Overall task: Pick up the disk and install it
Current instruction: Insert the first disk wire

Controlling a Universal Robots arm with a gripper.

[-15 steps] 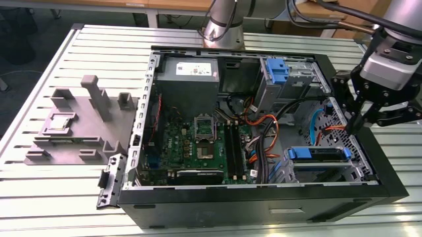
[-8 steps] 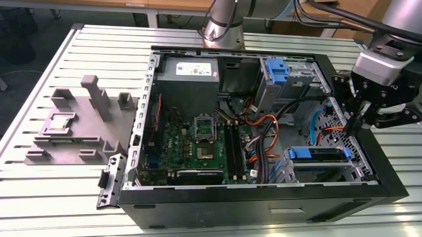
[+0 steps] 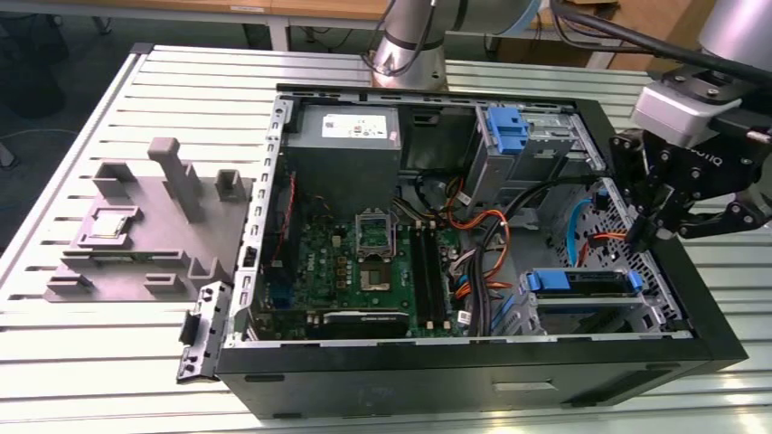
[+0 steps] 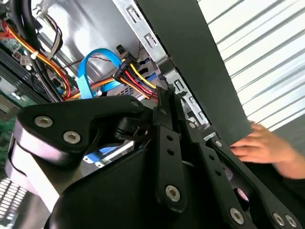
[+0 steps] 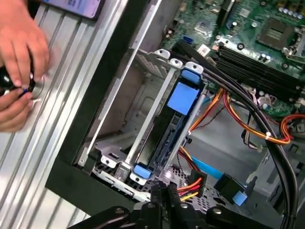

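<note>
Rectangular in shape, a flat piece with a pale blue-and-white face (image 5: 71, 5) is seen in the first wrist view at the picture's edge, lying on the ribbed aluminium tabletop (image 5: 43, 143) outside the black computer case (image 5: 119, 62). So little of it shows that it cannot be identified with certainty. Just beside it a person's hands (image 5: 19, 52) are bunched around a small dark object. The tool (image 3: 645, 237) is hung over the case's side at the exterior view's right, its black metal fingers (image 5: 164, 188) nearly closed, most likely on a cable, above a bundle of red, yellow and orange wires (image 4: 136, 78) and a flat blue ribbon cable (image 4: 88, 71). Inside the case a perforated steel drive cage (image 5: 143, 100) is fitted with a blue plastic carrier (image 5: 183, 95) – a dark drive sits in it. A green circuit board (image 3: 362, 262) covers the case floor, and a grey moulded fixture (image 3: 133, 235) with upright posts is set on the tabletop right beside the case, at the exterior view's left.
</note>
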